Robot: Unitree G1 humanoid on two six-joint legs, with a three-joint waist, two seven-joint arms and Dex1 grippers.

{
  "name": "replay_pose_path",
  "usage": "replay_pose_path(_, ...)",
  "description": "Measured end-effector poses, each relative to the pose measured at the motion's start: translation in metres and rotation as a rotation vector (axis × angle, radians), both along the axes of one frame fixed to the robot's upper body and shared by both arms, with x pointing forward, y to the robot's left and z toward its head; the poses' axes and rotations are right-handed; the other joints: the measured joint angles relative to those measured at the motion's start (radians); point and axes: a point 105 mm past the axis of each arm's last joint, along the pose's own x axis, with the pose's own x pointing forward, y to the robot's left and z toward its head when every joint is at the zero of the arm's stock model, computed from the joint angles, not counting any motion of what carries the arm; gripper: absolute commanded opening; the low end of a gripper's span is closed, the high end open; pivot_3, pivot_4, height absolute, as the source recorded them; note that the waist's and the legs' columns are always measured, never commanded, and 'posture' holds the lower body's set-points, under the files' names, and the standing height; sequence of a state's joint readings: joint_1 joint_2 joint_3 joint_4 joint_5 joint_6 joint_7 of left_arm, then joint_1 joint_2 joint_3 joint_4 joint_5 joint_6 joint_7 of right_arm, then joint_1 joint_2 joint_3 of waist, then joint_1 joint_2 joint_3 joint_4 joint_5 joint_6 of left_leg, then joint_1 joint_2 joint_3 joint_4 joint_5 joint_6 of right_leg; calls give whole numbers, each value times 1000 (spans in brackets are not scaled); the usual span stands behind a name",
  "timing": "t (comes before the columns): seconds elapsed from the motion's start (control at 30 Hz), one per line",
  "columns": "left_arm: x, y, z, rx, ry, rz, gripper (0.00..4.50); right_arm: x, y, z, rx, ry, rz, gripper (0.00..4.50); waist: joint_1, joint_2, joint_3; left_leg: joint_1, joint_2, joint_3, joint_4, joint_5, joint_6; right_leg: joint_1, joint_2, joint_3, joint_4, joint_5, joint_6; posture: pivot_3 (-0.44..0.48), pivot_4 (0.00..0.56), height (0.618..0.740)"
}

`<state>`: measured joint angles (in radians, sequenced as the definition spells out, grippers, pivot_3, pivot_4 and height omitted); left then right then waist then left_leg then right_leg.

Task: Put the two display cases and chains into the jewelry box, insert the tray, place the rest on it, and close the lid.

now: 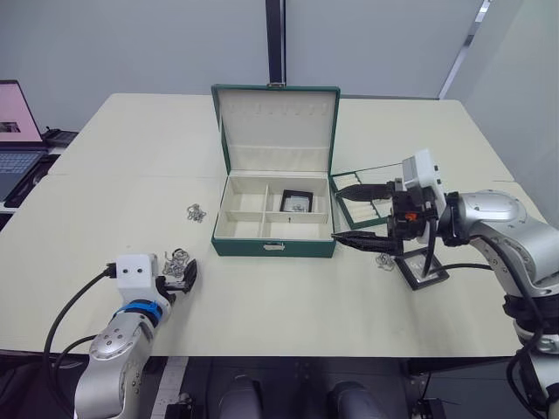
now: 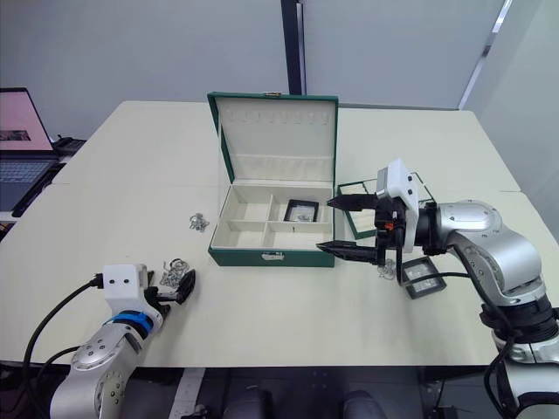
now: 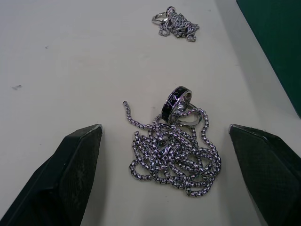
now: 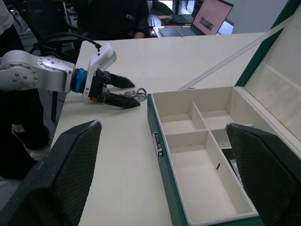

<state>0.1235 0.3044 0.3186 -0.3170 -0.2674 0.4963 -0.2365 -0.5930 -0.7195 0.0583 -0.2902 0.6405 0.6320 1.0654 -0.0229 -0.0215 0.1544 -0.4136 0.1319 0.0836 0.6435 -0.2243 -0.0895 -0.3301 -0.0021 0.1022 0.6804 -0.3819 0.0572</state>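
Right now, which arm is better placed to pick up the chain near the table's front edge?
Left. The left gripper is open with the chain between its fingers; the right gripper hovers open beside the jewelry box.

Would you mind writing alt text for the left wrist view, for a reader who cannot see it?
A clump of silvery chain with a dark-banded ring lies on the pale table between the open left gripper's two black fingers. A second chain lies farther off, near the green jewelry box.

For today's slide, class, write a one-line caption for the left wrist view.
Open left gripper straddles a silvery chain with a dark ring on the table; second chain beyond.
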Motion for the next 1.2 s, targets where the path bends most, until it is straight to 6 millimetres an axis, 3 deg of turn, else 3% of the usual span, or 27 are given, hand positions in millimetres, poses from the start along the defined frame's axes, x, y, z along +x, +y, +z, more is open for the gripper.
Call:
replay_pose_path(0.13,0,-2,-1,2,10,-17,3601,0,-1,1,5,5,-8,4500,0,1,0,1,0,0,0,0,0,1,0,0,0,0,0,0,150,740)
replay_pose_path(0.5,1,-3,-4,-7,38,-20,270,0,0,3,3,-8,-14,4500,-1,1,0,14,-1,1,-5,-2,1,12,0,1,-4,0,0,0,150,740)
replay_pose_path(0.93,2,-1,-3,-9,25,15,241,1,0,4,5,-12,-18,4500,-2,1,0,14,-1,1,-6,-2,1,12,0,2,-4,0,0,0,150,740)
replay_pose_path(1.13,4,-4,5,-57,-33,68,241,4,1,3,31,-3,-21,4500,-3,0,1,14,-1,1,-7,-2,-1,12,0,2,-6,0,0,0,150,740)
replay_pose_path(1.2,7,-8,18,-87,-86,76,241,6,2,4,37,-5,-22,4500,-2,-3,3,13,-1,1,-7,-1,-1,12,0,1,-6,0,0,0,150,740)
